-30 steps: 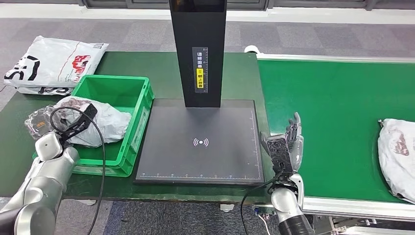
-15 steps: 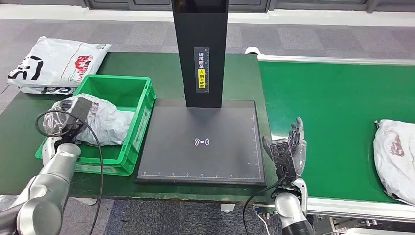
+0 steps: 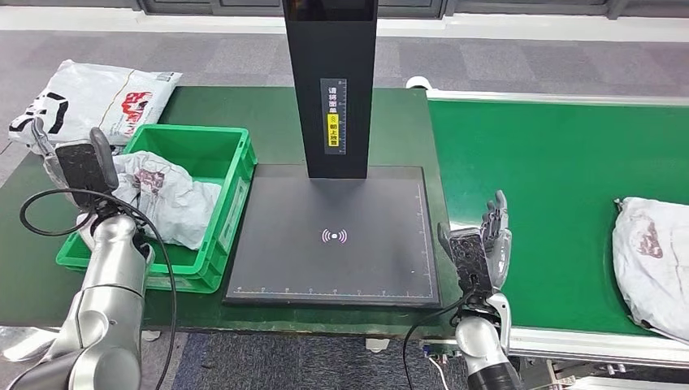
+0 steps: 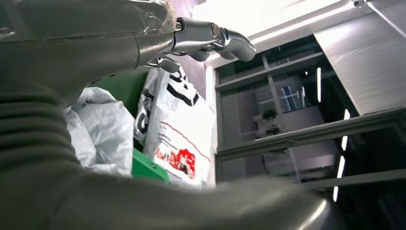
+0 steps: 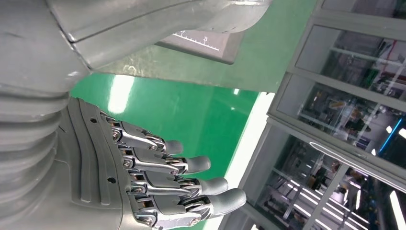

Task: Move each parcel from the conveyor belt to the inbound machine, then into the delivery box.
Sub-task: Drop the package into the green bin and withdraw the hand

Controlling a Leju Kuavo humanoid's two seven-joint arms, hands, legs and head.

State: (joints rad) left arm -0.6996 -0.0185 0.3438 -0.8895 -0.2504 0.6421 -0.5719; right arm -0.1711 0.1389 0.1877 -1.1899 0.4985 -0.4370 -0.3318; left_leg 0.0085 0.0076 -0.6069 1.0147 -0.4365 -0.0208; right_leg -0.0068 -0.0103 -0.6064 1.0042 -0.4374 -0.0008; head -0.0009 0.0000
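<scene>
A crumpled grey parcel (image 3: 166, 197) lies in the green delivery box (image 3: 236, 187), also seen as grey parcel (image 4: 103, 132) in the left wrist view. My left hand (image 3: 77, 162) is raised over the box's left rim, fingers (image 4: 210, 38) extended and holding nothing. My right hand (image 3: 486, 248) stands upright with fingers (image 5: 191, 184) spread at the left edge of the green conveyor belt (image 3: 552, 171), empty. Another grey parcel (image 3: 654, 264) lies on the belt at the far right. The inbound machine's black plate (image 3: 333, 236) is bare.
The machine's black column (image 3: 329, 81) rises behind the plate. A white printed bag (image 3: 89, 101) lies on the dark green table (image 3: 406, 130) behind the box, also seen as white bag (image 4: 177, 139). A black cable loops from my left wrist.
My left hand let go of the grey parcel, which now lies in the box, and rose up and to the left. The belt parcel drifted slightly left.
</scene>
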